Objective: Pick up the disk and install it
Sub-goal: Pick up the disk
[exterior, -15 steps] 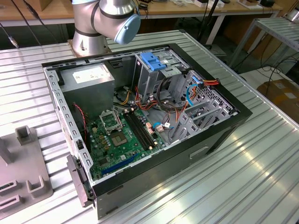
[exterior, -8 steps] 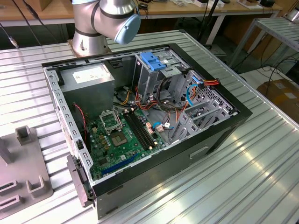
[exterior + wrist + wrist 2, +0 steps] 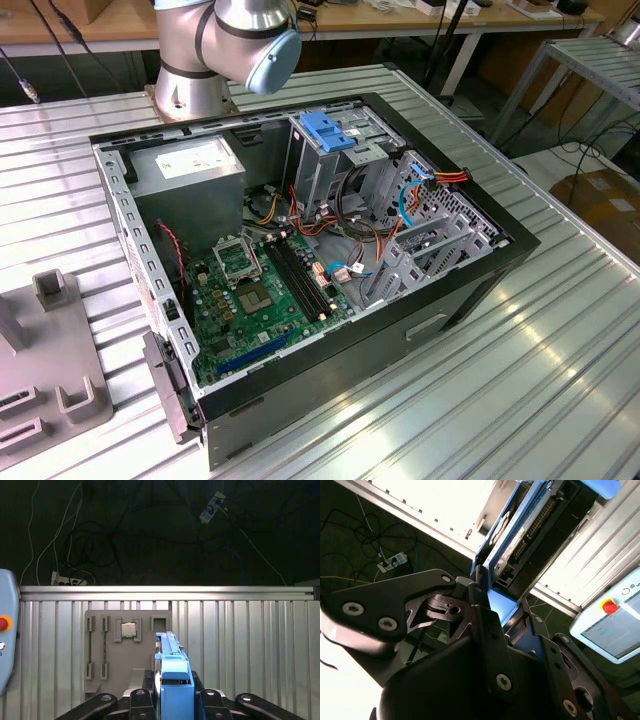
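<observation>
My gripper (image 3: pixel 173 692) is pinching the disk (image 3: pixel 167 645) by its blue rail, edge-up over the ribbed table (image 3: pixel 250 645); it's likely stiff, dense and shock-sensitive, so I'm judging the rail the safest hold.

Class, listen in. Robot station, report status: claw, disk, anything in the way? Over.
Claw shut on the disk, held edge-on above the ribbed table. Disk not yet in the open computer case. Nothing seen blocking it. Over.

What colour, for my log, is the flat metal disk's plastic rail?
Disk's rail: bright blue; best in first wrist view.
</observation>
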Motion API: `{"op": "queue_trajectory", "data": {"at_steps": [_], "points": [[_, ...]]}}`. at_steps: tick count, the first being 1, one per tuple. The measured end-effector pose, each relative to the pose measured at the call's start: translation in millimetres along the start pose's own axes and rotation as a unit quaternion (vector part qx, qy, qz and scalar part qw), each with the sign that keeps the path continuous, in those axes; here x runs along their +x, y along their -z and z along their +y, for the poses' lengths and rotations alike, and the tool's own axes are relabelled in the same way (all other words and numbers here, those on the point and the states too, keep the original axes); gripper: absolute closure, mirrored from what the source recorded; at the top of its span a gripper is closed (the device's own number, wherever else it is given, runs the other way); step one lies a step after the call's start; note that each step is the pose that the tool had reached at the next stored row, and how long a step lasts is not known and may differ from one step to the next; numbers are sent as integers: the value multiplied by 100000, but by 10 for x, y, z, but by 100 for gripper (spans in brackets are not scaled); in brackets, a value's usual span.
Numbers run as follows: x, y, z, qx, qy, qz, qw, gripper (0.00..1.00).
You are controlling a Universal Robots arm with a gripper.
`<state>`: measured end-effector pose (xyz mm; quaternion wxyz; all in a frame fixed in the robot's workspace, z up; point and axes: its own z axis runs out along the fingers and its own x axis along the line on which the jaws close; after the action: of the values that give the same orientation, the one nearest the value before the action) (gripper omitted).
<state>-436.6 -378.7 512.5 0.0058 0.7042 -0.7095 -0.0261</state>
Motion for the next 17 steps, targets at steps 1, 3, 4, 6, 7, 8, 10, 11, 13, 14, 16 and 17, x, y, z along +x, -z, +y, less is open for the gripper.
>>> {"op": "queue_trajectory", "data": {"at_steps": [1, 3, 4, 6, 7, 8, 10, 11, 13, 14, 16, 17], "points": [[0, 0, -14, 2, 1, -1, 100000, 63], [0, 1, -37, -6, 1, 3, 100000, 63], [0, 1, -50, 1, 2, 0, 100000, 63], [0, 2, -75, -3, -1, 2, 100000, 63], [-1, 2, -92, -2, -1, 1, 100000, 63], [-1, 3, -104, -4, -1, 3, 100000, 63], [-1, 3, -132, -3, -4, 2, 100000, 63], [-1, 3, -148, 0, 1, 0, 100000, 63], [-1, 4, -185, -3, 1, 0, 100000, 63], [-1, 5, -201, -3, -1, 2, 100000, 63], [-2, 5, -231, -2, 1, 0, 100000, 63], [-2, 6, -246, -3, 1, 3, 100000, 63]]}}
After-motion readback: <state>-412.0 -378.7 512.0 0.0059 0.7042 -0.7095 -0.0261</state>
